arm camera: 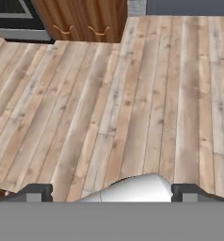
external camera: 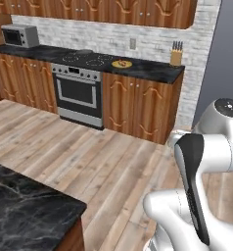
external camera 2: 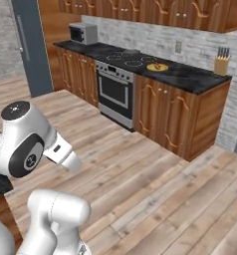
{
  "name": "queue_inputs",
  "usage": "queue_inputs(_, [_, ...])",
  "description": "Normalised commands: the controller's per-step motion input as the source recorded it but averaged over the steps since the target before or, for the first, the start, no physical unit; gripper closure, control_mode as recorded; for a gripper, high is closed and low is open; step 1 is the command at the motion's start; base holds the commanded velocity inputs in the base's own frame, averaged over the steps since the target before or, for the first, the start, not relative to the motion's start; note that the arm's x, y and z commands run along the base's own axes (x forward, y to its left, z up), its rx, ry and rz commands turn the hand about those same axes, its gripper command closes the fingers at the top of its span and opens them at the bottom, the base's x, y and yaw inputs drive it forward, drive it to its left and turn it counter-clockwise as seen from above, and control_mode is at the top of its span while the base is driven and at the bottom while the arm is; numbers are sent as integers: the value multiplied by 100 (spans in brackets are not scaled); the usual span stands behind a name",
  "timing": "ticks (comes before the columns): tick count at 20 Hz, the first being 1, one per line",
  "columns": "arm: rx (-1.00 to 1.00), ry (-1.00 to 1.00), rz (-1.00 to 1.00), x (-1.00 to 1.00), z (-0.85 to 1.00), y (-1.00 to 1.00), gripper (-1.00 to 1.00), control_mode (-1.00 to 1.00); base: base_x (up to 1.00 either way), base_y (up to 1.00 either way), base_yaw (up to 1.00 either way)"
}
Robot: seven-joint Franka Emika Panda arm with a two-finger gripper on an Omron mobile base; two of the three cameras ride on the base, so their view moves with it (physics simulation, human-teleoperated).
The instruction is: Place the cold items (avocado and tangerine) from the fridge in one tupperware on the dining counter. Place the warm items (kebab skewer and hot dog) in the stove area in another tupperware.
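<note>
Wood plank floor (external camera: 113, 157) spreads across the kitchen, pale and bare between the robot and the far wall. Along that wall runs a row of brown cabinets (external camera: 138, 105) under a black counter (external camera: 152, 71), with more cabinets hung above against pale brick. Set into the row is a steel stove (external camera: 79, 93) with an oven window and dark burners on top. At the far left end of the counter sits a grey microwave (external camera: 19, 35). Near left, a black marble counter (external camera: 25, 206) fills the corner of the left base view. To the right of the burners lies a yellow plate (external camera: 122, 63) with something reddish-brown on it; it is too small to tell whether that is the kebab skewer or the hot dog. At the right end of the far counter stands a knife block (external camera: 176, 56), and a small wall outlet (external camera: 132, 43) sits on the brick between them. In the hand view the gripper (arm camera: 111, 192) hangs over bare floor, its jaws spread wide with the two dark fingertips (arm camera: 36, 192) far apart; nothing is between them and they touch nothing. No writing or brand can be read on any appliance.
</note>
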Motion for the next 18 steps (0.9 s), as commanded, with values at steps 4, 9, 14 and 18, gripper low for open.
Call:
queue_inputs(4, [0,0,0,0,0,0,-100,100,100,-69,20])
queue_inputs(9, [0,0,0,0,0,0,-100,100,100,-63,20])
queue_inputs(14, [0,0,0,0,0,0,-100,100,100,-50,17])
queue_inputs(18, [0,0,0,0,0,0,-100,100,100,-18,3])
